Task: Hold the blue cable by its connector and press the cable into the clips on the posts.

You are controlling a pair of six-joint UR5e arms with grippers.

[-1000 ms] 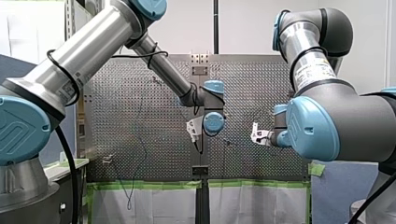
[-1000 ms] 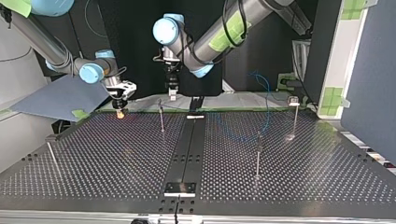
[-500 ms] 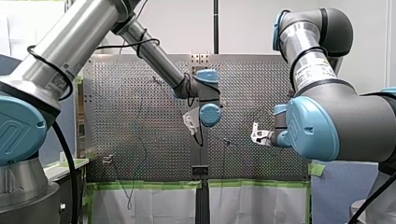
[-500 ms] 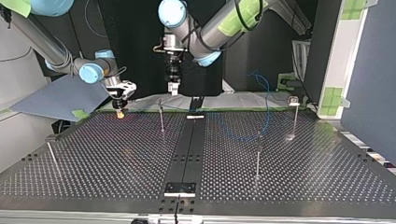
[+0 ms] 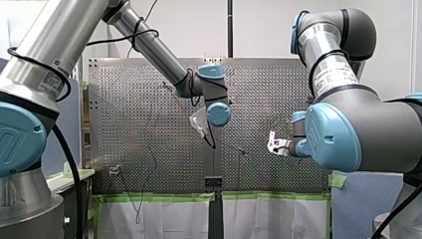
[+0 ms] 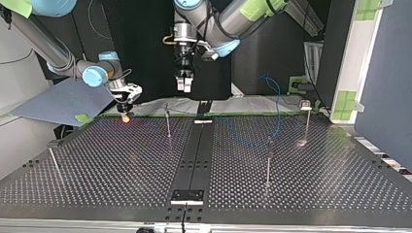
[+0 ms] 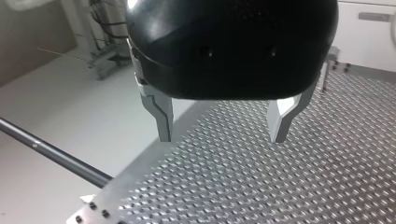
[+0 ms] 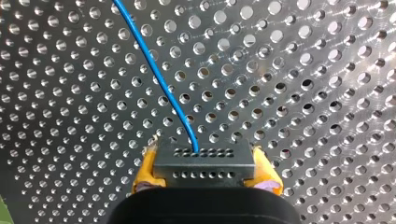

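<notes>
Right wrist view: the connector (image 8: 204, 163) sits pinched between the yellow pads (image 8: 145, 170) of my right gripper (image 8: 205, 176), and the blue cable (image 8: 154, 70) runs out of it across the perforated board (image 8: 303, 70). So your hold is made. In the top view the cable shows only as faint loops around the posts (image 6: 268, 162) at that view's right. You cannot tell whether any clip (image 6: 305, 104) has it, so I judge the pressing mostly ahead. My left gripper (image 7: 222, 135) hangs in front of the board, its metal fingers (image 7: 161, 112) spread and empty.
</notes>
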